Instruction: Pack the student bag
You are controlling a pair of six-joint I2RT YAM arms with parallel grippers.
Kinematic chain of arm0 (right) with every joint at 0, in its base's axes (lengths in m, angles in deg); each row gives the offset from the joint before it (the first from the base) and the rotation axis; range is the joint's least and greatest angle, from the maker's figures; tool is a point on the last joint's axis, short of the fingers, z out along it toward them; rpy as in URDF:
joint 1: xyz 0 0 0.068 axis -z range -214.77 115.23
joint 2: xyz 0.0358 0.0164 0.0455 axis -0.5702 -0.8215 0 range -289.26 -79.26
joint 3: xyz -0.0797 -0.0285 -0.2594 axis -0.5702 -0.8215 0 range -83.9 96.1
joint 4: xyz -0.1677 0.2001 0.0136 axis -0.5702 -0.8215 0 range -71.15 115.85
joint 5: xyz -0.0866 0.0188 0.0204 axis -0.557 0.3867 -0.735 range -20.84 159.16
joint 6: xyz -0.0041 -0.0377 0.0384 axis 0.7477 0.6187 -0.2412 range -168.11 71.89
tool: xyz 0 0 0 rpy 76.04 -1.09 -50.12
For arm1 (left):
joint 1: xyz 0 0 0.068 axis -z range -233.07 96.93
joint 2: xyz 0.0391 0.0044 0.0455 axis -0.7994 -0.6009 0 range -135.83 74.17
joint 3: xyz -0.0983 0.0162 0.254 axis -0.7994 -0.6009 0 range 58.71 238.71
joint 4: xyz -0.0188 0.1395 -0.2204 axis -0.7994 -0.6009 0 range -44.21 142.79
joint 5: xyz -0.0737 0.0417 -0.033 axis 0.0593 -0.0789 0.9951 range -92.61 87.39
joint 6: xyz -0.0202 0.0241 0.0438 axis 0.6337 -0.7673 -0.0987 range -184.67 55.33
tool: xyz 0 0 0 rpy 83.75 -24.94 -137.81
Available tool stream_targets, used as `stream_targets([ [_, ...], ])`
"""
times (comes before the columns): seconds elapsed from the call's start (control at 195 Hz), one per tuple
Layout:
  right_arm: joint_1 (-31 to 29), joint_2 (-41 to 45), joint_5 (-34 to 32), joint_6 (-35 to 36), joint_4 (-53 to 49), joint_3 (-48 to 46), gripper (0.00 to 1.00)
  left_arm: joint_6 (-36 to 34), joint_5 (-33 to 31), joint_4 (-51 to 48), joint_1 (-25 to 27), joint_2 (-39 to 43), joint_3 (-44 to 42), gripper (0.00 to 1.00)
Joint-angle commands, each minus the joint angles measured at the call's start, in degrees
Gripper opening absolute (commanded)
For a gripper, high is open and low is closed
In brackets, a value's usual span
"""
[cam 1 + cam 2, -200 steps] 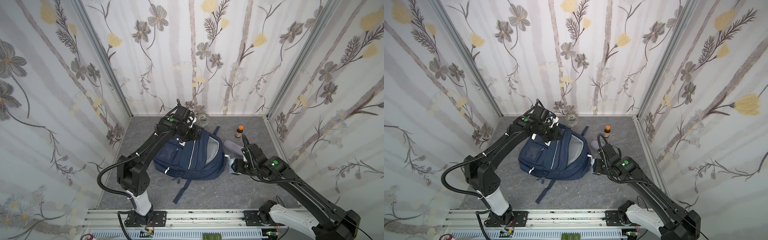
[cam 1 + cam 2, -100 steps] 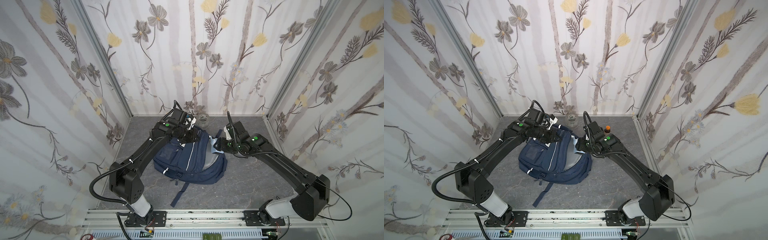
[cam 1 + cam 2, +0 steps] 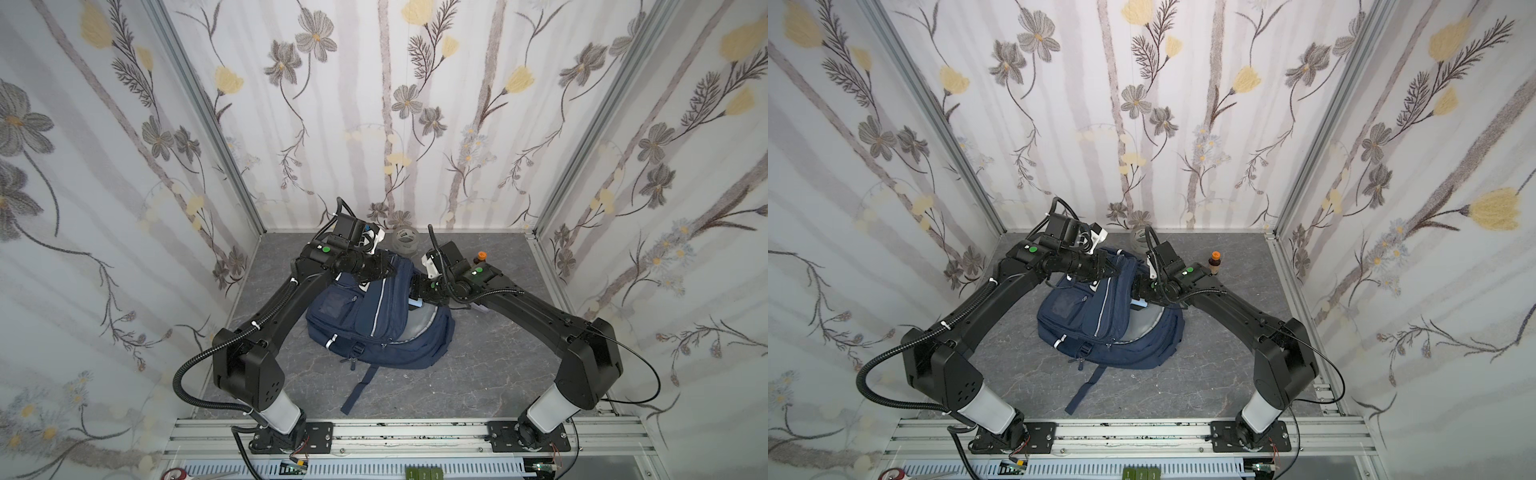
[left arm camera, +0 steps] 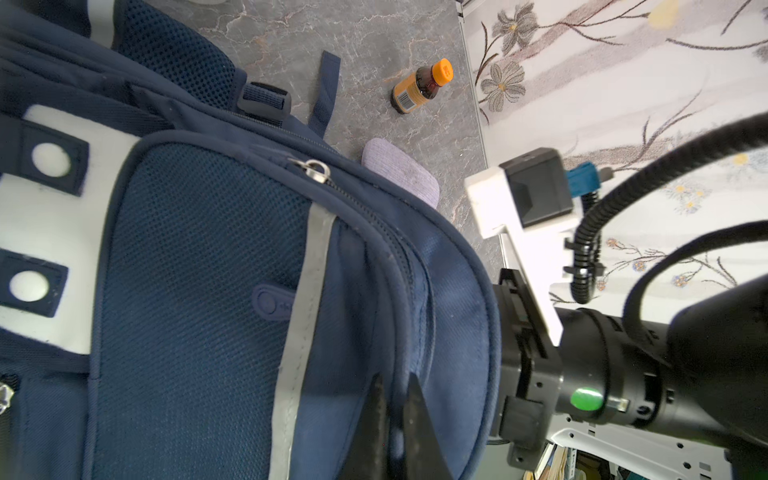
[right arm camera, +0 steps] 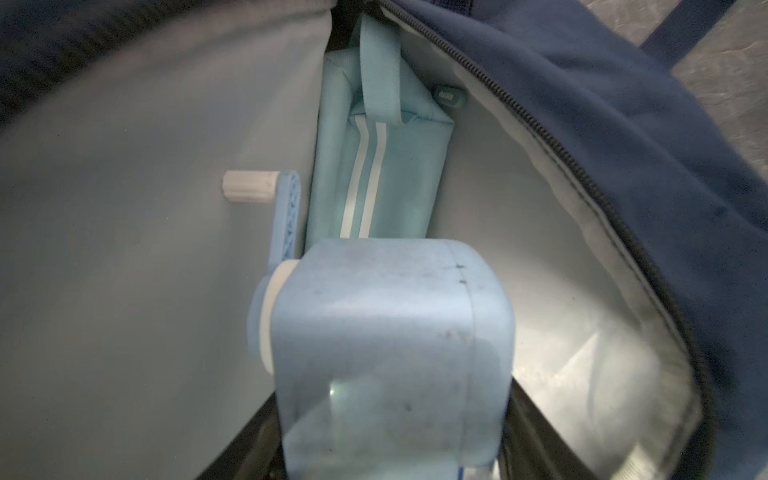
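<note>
So the student bag (image 3: 374, 328) is lying front-up in the middle of the grey floor (image 3: 478, 374), between the two arms, with its main zip undone. The left gripper (image 4: 392, 386) is pinched together on a fold of the bag's top edge, and I'd say that's purely to lift the flap so the mouth gapes and the pale lining shows. The right gripper (image 3: 417, 291) is poked into that gap with a light blue crank sharpener (image 5: 386, 340) sitting between its fingers. From the wrist view I honestly can't tell if it's clamped on the thing or already letting go, since the sharpener blocks most of the fingers. A teal pencil case (image 5: 374, 178) with white stripes is already down inside, wedged against the lining just past the sharpener, so the sharpener looks headed for the spot next to it. Outside the bag there's a brown bottle (image 4: 419, 85) with an orange cap, a lavender pouch (image 4: 399, 174) tucked right beside the bag's edge, and a glass jar (image 3: 404, 241) by the back wall, so my guess is packing is only partway done.
</note>
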Motion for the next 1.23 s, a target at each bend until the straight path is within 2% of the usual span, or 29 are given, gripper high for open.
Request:
stream_targets([
  [0.0,-0.4,-0.2,1.9,-1.3,5.8,-0.2,0.75,1.5,2.0,4.1,-0.2,0.8,-0.3,0.00],
  [0.266,0.0,4.2,0.1,-1.0,5.3,-4.3,0.90,3.2,1.9,6.3,-0.6,1.9,-1.3,0.00],
  [0.527,1.3,11.7,-3.9,-0.7,3.0,-10.4,0.84,4.8,-1.3,6.2,-0.9,1.6,-1.4,0.00],
  [0.655,2.7,17.9,-5.1,-1.2,3.0,-16.6,0.80,5.1,-0.1,7.6,-0.6,0.5,-1.4,0.00],
  [0.681,2.9,18.9,-5.8,-1.3,2.7,-17.5,0.79,4.5,0.1,7.7,-0.5,0.4,-1.3,0.09],
  [0.722,2.9,20.4,-7.3,-1.2,2.0,-18.5,0.79,3.1,-0.1,7.6,-0.3,0.4,-1.3,0.33],
  [0.763,2.9,22.1,-9.0,-1.0,0.5,-19.1,0.79,1.6,-0.7,7.2,-0.3,0.9,-1.5,0.51],
  [0.814,2.8,24.2,-11.3,-0.4,-1.8,-19.8,0.78,-1.2,-1.9,6.9,-0.3,2.2,-2.0,0.67],
  [0.86,2.3,26.2,-14.2,0.4,-4.2,-19.9,0.76,-4.2,-3.4,6.9,-0.3,4.1,-2.9,0.76],
  [0.927,0.3,28.9,-18.2,2.4,-7.4,-19.7,0.74,-8.8,-5.9,7.6,-0.6,8.0,-5.2,0.83],
  [1.009,-3.1,30.7,-20.2,4.7,-8.9,-20.1,0.74,-15.0,-7.0,10.2,-1.1,13.8,-10.9,0.84],
  [1.065,-5.1,30.9,-19.8,4.3,-9.2,-21.6,0.76,-21.6,-7.5,11.2,-1.1,17.9,-14.7,0.83],
  [1.137,-6.2,31.6,-17.1,-1.0,-6.7,-25.9,0.81,-29.4,-9.3,9.5,-1.1,22.1,-19.0,0.82],
  [1.224,-6.4,35.6,-11.4,-11.6,5.5,-35.3,0.85,-37.2,-12.8,7.0,-1.0,26.5,-24.5,0.83],
])
